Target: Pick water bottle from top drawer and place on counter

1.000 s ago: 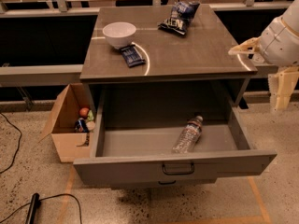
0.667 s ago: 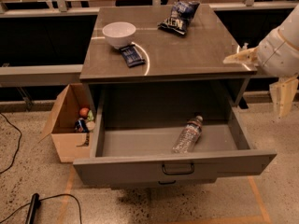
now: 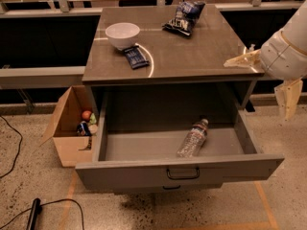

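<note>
Water bottle [image 3: 193, 139] clear, pale-capped; jaws right of counter [image 3: 192, 51]

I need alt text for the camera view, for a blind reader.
A water bottle lies on its side in the open top drawer. The gripper hovers by the right edge of the counter, which holds a white bowl, a snack bag and a dark packet.

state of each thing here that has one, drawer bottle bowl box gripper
top drawer, pulled open
water bottle, capped, lying on its side in the drawer
bowl, upright on the counter
snack bag, lying on the counter
cardboard box, open, on the floor
gripper, at the counter's right edge, away from the bottle
</note>
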